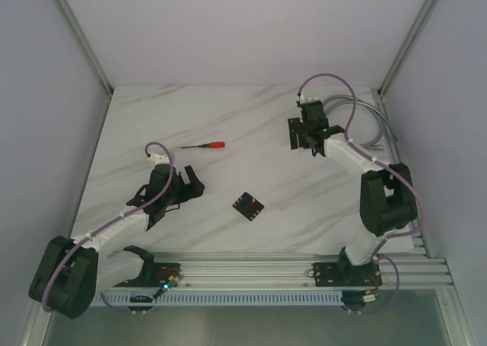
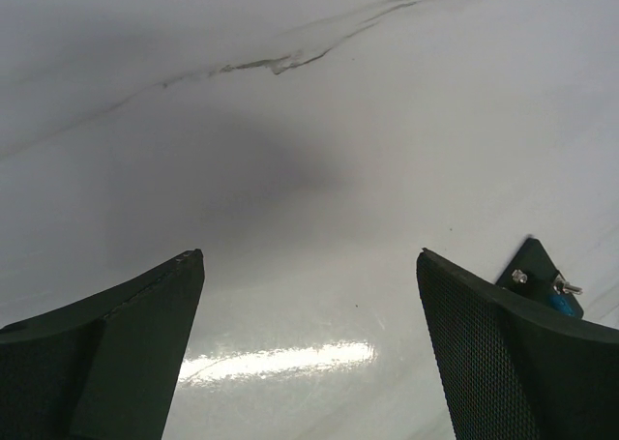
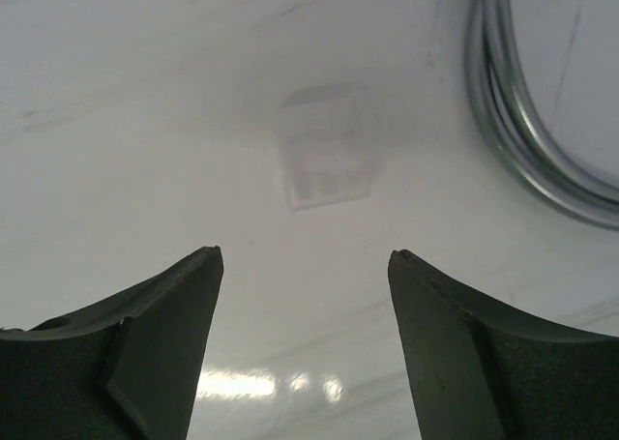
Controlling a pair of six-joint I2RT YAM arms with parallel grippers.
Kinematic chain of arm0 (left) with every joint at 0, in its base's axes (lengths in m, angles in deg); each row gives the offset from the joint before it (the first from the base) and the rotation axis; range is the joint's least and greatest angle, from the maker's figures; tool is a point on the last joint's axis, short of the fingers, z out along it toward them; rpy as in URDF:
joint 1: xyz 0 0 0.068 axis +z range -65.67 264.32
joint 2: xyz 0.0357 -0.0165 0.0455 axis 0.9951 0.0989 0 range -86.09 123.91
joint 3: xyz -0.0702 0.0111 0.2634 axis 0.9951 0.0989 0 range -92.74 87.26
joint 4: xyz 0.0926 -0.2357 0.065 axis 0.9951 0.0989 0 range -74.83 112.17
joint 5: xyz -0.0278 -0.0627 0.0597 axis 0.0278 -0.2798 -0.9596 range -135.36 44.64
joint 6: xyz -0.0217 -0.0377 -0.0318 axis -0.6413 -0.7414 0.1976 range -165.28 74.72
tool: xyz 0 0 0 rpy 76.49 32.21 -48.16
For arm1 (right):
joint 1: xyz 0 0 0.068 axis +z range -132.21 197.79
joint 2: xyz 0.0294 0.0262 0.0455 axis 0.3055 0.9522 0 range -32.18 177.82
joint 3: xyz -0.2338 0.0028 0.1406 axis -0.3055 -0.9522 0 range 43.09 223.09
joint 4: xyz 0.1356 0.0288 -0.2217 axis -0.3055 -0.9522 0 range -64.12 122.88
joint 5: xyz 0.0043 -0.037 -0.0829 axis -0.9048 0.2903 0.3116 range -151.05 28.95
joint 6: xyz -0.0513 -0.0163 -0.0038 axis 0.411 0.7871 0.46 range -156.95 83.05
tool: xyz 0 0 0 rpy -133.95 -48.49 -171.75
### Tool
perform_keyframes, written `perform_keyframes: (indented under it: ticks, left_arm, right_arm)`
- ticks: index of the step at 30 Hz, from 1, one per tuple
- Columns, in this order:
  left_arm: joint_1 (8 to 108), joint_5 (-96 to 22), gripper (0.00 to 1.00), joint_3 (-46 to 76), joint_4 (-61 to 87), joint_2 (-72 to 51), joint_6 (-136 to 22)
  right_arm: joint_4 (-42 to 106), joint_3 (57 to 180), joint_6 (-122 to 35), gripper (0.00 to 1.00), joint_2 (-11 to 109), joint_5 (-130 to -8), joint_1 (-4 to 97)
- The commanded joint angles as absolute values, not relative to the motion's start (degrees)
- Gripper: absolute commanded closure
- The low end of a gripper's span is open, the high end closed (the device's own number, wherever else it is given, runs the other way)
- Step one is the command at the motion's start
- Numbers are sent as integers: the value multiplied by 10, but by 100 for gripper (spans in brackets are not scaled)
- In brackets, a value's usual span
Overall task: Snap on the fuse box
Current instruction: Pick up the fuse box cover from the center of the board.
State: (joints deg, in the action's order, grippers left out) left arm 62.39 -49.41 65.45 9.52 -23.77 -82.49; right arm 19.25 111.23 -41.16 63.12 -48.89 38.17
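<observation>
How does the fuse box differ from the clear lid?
The fuse box is black and opaque with red and blue spots; the clear lid is see-through. The fuse box lies mid-table, the clear lid ahead of the right gripper. Both lie flat, unheld.

Lab robot cell: white walls point(image 1: 228, 26), aluminium rail point(image 1: 266, 271).

The fuse box point(image 1: 249, 206) lies on the table point(image 1: 228, 110) right of the left gripper point(image 1: 192, 180), a screwdriver point(image 1: 204, 145) beyond that gripper. A lid point(image 3: 326, 160) lies just ahead of the right gripper point(image 3: 305, 256), a cable point(image 3: 495, 121) ahead to its right
</observation>
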Motion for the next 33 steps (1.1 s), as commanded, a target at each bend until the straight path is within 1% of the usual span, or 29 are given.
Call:
perform_keyframes:
  ticks: [1, 6, 14, 16, 18, 22, 24, 27, 33]
  left_arm:
    - [631, -481, 0, 654, 69, -223, -799]
    - [634, -480, 0, 654, 65, -212, -793]
    - [637, -477, 0, 653, 64, -203, -790]
    - [638, -475, 0, 653, 64, -201, -790]
    - [638, -472, 0, 652, 63, -200, -790]
    - [638, -466, 0, 652, 61, -198, -791]
    - [638, -463, 0, 652, 61, -198, -791]
    - [639, -460, 0, 652, 62, -200, -792]
    - [638, -457, 0, 653, 61, -203, -796]
  right_arm:
    - [216, 1159, -365, 23, 682, -540, 344]
    - [221, 1190, -352, 21, 736, -564, 321]
    - [223, 1231, -350, 22, 814, -565, 306]
    - [223, 1236, -350, 24, 827, -564, 306]
    - [223, 1236, -350, 29, 832, -570, 306]
    - [224, 1220, -350, 48, 815, -598, 307]
    - [222, 1208, -349, 55, 798, -609, 308]
    - [222, 1183, -345, 59, 762, -621, 316]
    - [218, 1111, -339, 59, 660, -632, 377]
